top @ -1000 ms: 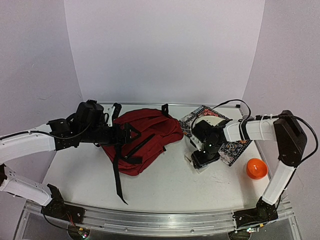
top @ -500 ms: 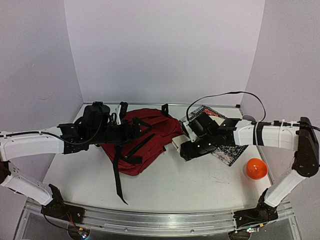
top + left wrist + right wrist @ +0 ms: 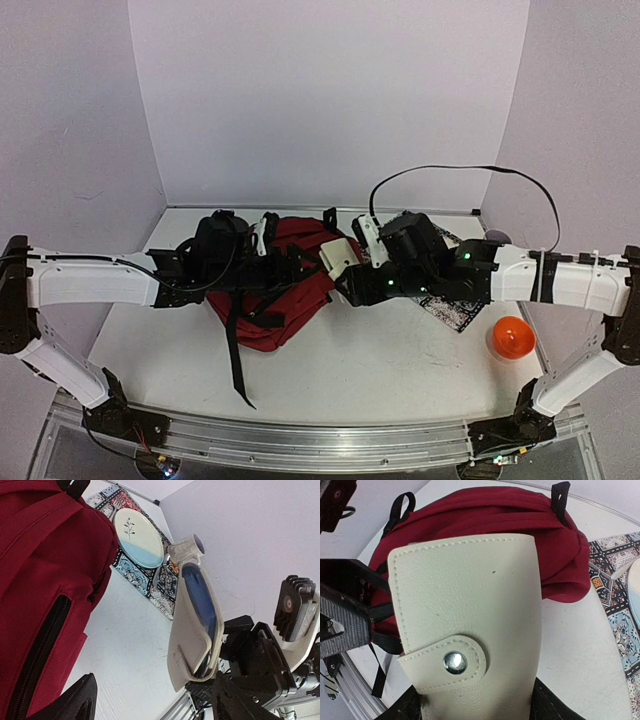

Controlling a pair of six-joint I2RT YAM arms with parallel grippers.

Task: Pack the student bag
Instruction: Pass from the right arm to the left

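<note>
Top external view had the student bag (image 3: 262, 322) lying slumped on the white counter (image 3: 380, 370), under and just ahead of the left gripper (image 3: 298, 268). It was a dark red fabric backpack, crumpled into folds along its top. A black zipper ran down one face, black webbing straps trailed toward the near edge, and small black loops sat at its upper seam. Left wrist view showed the left jaws spread wide and gripping nothing, with the bag's red panel beside one jaw. The right gripper (image 3: 475, 707) had its jaws pinching the lower end of a cream snap-flap pouch (image 3: 465, 615), which was held between the two grippers just beside the bag's edge. Something blue sat inside the pouch. Beyond the right jaws the bag filled the background. Past the pouch lay a patterned mat (image 3: 142, 572) bearing a blue-and-cream plate (image 3: 137, 535).
</note>
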